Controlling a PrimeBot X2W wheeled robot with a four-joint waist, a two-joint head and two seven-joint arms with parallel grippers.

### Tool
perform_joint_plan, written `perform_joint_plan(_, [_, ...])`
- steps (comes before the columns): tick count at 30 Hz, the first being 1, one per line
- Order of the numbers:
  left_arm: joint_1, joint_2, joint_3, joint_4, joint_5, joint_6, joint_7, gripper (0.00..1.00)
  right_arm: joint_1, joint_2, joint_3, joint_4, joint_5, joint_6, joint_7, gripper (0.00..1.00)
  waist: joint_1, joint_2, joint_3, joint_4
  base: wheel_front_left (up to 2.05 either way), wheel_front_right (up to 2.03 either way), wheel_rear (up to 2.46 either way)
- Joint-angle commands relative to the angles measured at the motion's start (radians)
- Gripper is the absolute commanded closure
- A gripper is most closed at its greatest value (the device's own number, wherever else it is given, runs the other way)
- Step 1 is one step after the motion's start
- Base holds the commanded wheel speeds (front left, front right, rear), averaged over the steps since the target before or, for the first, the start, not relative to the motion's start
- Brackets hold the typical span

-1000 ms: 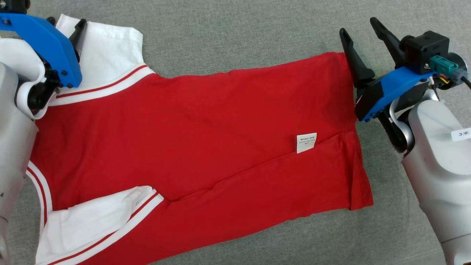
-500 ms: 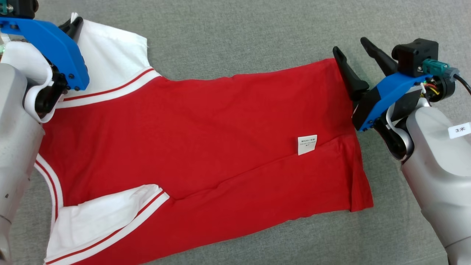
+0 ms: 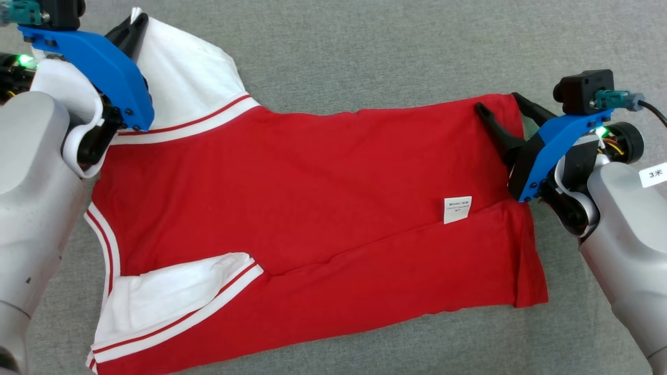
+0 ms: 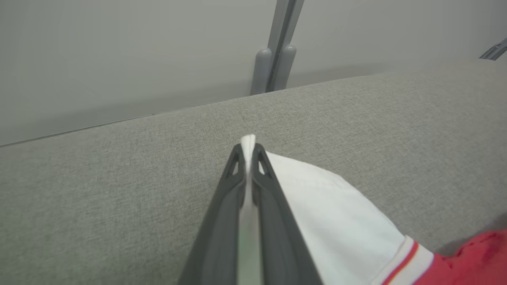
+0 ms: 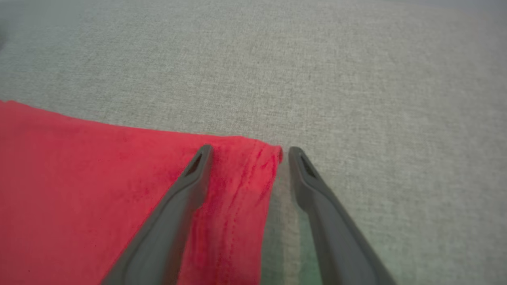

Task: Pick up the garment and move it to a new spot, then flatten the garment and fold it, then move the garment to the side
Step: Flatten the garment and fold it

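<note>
Head view: red T-shirt (image 3: 312, 208) lies spread flat on grey fabric surface (image 3: 365, 47). Left gripper (image 3: 136, 26) clamped on edge of far white sleeve (image 3: 193, 78). Right gripper (image 3: 497, 101) fingers apart, straddling the shirt's far hem corner.

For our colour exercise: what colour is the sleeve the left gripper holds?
White sleeve, red-striped band; clearest in head view.
</note>
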Motion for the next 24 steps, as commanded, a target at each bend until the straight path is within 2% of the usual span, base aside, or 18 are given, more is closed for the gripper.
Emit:
perform_joint_plan(1, [-0.015,-0.003,-0.008,-0.002,-0.003,-0.001,-0.008,1.00,-0.007,-0.007,0.003,0.009,0.001,0.000,0.007,0.00,0.0000,0.0001,0.002,0.004,0.00,0.00,0.00])
perform_joint_plan(7, [-0.028,-0.011,-0.035,0.001,-0.022,-0.001,-0.033,1.00,-0.021,0.013,0.039,0.061,0.005,0.000,0.059,0.00,0.0000,0.0001,0.004,0.018,0.00,0.00,0.00])
perform_joint_plan(8, [-0.029,-0.012,-0.038,0.004,-0.024,-0.001,-0.038,1.00,-0.026,0.018,0.044,0.066,0.008,0.000,0.067,0.58,0.0000,0.0001,0.005,0.020,0.00,0.00,0.00])
perform_joint_plan(9, [-0.033,-0.012,-0.040,0.007,-0.025,-0.001,-0.044,1.00,-0.026,0.020,0.052,0.071,0.011,0.001,0.077,1.00,0.0000,0.0001,0.005,0.022,0.00,0.00,0.00])
perform_joint_plan(13, [-0.053,-0.019,-0.042,0.016,-0.031,-0.001,-0.087,1.00,-0.050,0.011,0.051,0.055,0.021,0.001,0.053,1.00,0.0000,0.0001,0.000,0.031,0.00,0.00,0.00])
perform_joint_plan(17, [-0.070,-0.025,-0.039,0.031,-0.023,-0.001,-0.152,1.00,-0.093,-0.009,0.022,0.061,-0.021,0.000,-0.042,1.00,0.0000,0.0001,-0.014,0.044,0.00,0.00,0.00])
perform_joint_plan(24, [-0.020,-0.042,-0.073,-0.007,-0.046,-0.001,-0.216,1.00,-0.075,0.020,0.007,0.125,-0.054,0.000,-0.151,1.00,0.0000,0.0001,-0.055,0.076,0.00,0.00,0.00])
